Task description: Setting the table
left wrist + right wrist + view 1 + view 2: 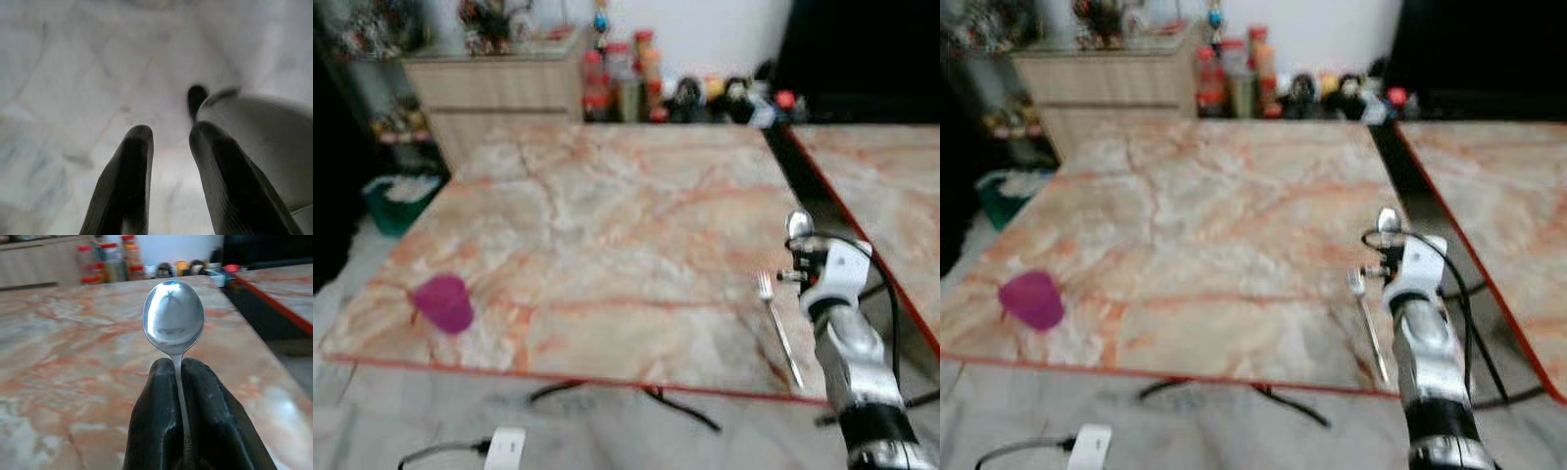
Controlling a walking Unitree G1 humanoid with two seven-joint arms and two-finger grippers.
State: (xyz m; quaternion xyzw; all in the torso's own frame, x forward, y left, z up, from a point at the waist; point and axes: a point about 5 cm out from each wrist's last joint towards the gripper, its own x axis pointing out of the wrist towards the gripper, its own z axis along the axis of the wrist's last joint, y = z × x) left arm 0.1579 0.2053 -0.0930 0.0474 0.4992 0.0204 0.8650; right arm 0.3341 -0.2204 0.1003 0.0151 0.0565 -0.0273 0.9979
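the right gripper (pixel 178 369) holds a polished silver metal spoon (pixel 173 318), its two ribbed black rubber fingers (pixel 151 416) pressed together on the thin handle so that only the neck and the smooth oval bowl rise clear of the fingertips. the spoon's long axis runs straight out along the fingers, bowl end away from the wrist and pointing toward the far end of the desk; the bowl's hollow face mirrors a dim shape. in the head views the spoon (pixel 798 225) stands above the silver right arm, over the near right part of the desk.

just beside those fingers, on their left, a slim silver metal fork (pixel 776 325) lies flat on the desk, tines toward the far end, handle toward the near edge. well apart from the fingers, near the desk's near left corner, a magenta plastic cup (pixel 443 303) lies tilted on the surface.

the desk (pixel 607 225) is a glossy slab of cream marble with orange-pink veins and a thin red edge; a second like slab (pixel 881 186) sits to its right across a dark gap. beyond the far end stand blurred bottles and jars (pixel 626 83) and a pale wooden cabinet (pixel 494 93). the floor is grey marble, with the left gripper's white block (pixel 504 448) and cable above it.

the left gripper (pixel 168 134) hangs over the grey floor, its two matte black fingers slightly spread around nothing, next to a rounded grey part of the robot.
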